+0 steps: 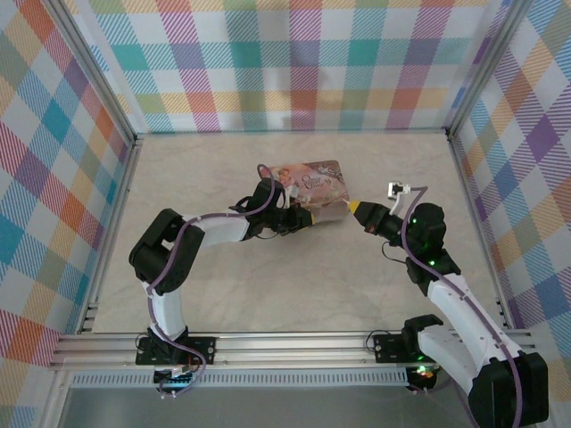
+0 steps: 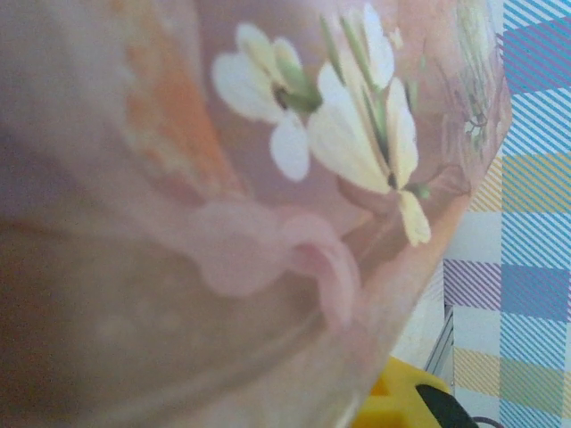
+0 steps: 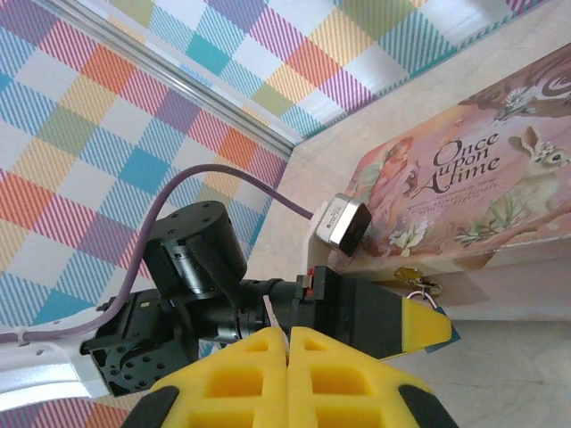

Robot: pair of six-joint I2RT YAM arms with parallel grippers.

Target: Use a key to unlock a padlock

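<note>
LEFT: my left end effector [image 3: 417, 323] is narrow, apparently pinching the padlock [image 3: 449, 334], a blue sliver at the tin [image 3: 482, 169] front clasp | RIGHT: my right end effector [image 3: 290, 334] has its fingers pressed together, near the padlock; key unconfirmed, too small | METHOD: brace the padlock, align on the keyhole, advance slowly.

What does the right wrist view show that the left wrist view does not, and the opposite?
Right wrist view: the right hand, yellow fingers pressed together; "Once upon A time" lettering; a blue corner, apparently the padlock, at the tip of the left hand.
Left wrist view: a blurred close-up of white flowers on the pink tin.
Both: that tin, the plaid wall, and yellow of the left hand.
</note>
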